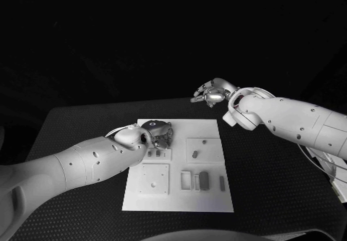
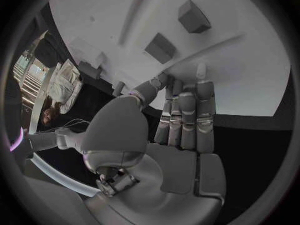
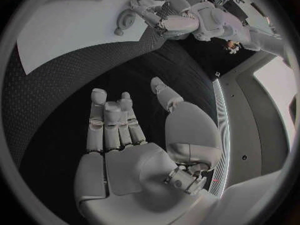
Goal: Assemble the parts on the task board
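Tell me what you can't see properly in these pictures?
- Head view: the left hand covers the far-left part of the white board, so what lies under it is hidden.
- Head view: the small parts on the board are too small to tell their shapes.
- Left wrist view: whether the fingertips touch the board cannot be told.
- Head view: the right hand is raised beyond the board; its fingers are too small to read.
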